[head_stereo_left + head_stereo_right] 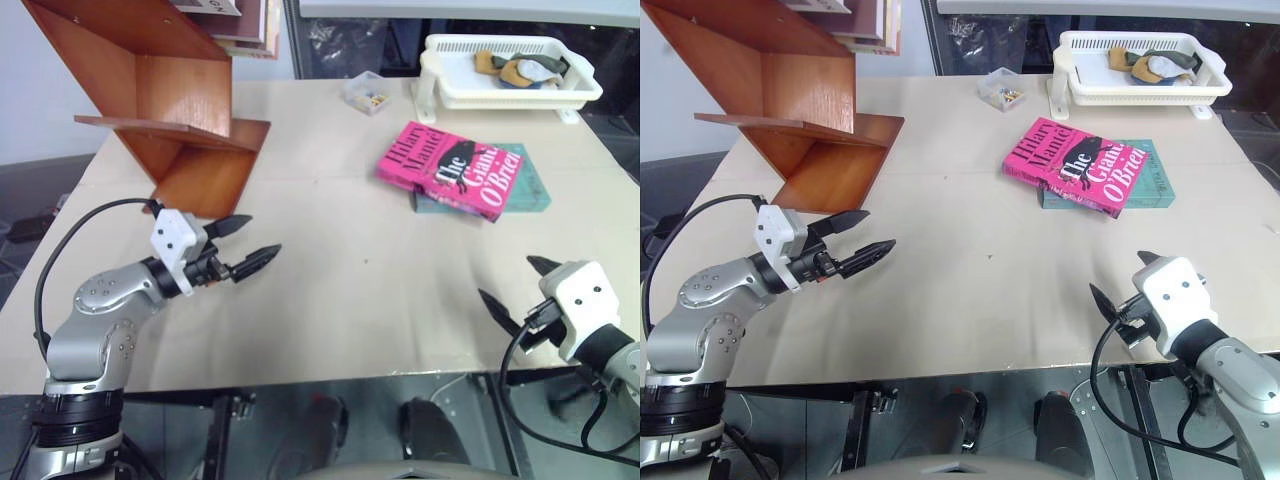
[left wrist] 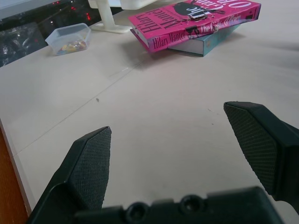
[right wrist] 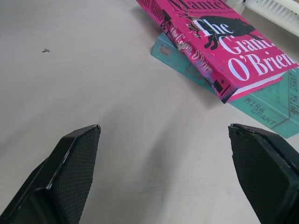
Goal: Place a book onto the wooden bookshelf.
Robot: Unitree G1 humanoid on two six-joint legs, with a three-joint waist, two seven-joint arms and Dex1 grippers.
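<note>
Hovering with jaws spread and empty, the left gripper [image 1: 243,243] at lower left and the right gripper [image 1: 518,292] at lower right are only starting the approach. The wooden bookshelf [image 1: 160,95] is leaning at upper left, while the book [image 1: 450,168] is lying right of centre atop a teal book [image 1: 527,187], so the next move is likely calling for a reach and grasp. A white basket [image 1: 505,85] is sitting behind it, nothing blocking.

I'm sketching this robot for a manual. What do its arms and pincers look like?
Both arms are silver-grey metal with rounded joint housings and a black ribbed collar low on the left one. Each wrist carries a white boxy block, and a black cable loops along each arm. The left pincer and right pincer each have two black fingers tapering to points; the pads have a fine textured grip surface.
</note>
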